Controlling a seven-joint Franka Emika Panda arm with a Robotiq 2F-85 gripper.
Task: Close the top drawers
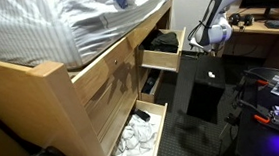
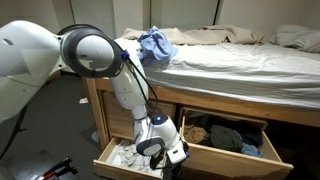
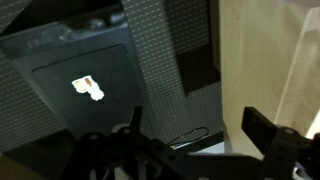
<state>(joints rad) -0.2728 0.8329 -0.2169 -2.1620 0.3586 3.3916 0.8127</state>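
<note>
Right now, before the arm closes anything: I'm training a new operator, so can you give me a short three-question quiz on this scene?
1. True or false: the drawer of dark clothes is pushed shut.
2. What lies crumpled on the bed? A) a blue cloth B) a laptop C) a shoe
3. Fill in: in the wrist view the fingers stand ___, gripping nothing.
Key: 1 false, it is pulled out; 2 A; 3 open.
</note>
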